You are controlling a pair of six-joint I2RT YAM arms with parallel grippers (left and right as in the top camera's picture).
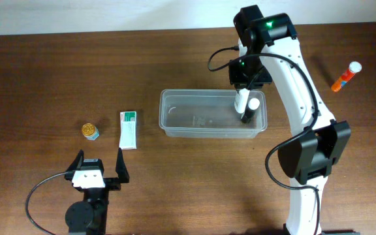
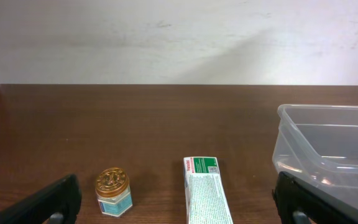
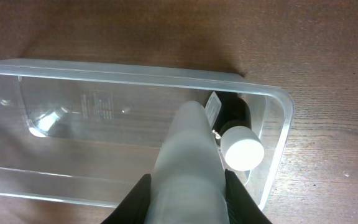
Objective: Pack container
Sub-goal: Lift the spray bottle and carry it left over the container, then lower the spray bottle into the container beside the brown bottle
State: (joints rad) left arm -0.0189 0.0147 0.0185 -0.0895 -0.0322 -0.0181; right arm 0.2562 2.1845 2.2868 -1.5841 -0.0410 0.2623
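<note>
White tube (image 3: 188, 155) clamped in right gripper (image 3: 185, 199), tip in container (image 3: 135, 70) end, directly below jaws. Container long axis crosswise. Left gripper (image 1: 100, 163) released, well apart.

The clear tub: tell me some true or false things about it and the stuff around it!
1. The right gripper is shut on a whitish tube pointing into the container. True.
2. The left gripper holds the gold-lidded jar. False: it is open and empty; the jar stands on the table.
3. The green-and-white box lies inside the container. False: it lies beside it on the table.
4. An orange tube lies outside the container. True.
</note>
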